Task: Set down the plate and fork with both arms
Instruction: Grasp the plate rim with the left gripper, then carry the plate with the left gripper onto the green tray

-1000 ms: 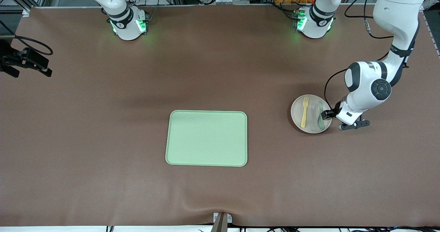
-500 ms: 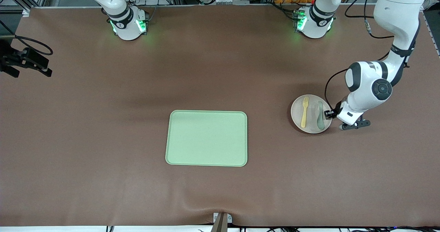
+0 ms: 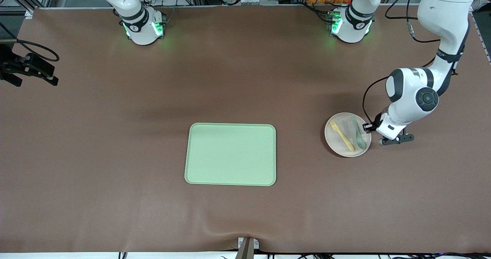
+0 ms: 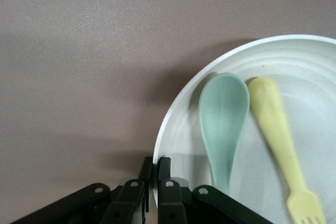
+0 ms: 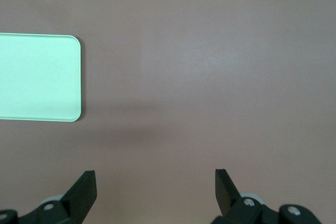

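Observation:
The pale beige-pink plate (image 3: 336,144) is at the left arm's end of the table, with the pale yellow fork (image 3: 342,135) and a muted green spoon (image 3: 359,134) lying on it. My left gripper (image 3: 369,127) is shut on the plate's rim, on the side next to the spoon. In the left wrist view the gripper (image 4: 155,161) pinches the rim of the plate (image 4: 178,124), one finger on each side, and the spoon (image 4: 223,119) and fork (image 4: 278,129) lie side by side. My right gripper (image 5: 155,174) is open and empty over bare table. It shows at the left edge of the front view.
The rectangular light-green tray (image 3: 230,154) lies empty in the middle of the table, nearer the front camera than the arm bases. Its corner shows in the right wrist view (image 5: 37,77). My black right gripper hangs at the right arm's end.
The plate has shifted a little lower in the front view in my left gripper. The fork and spoon have swung round on it. The right arm has not visibly moved.

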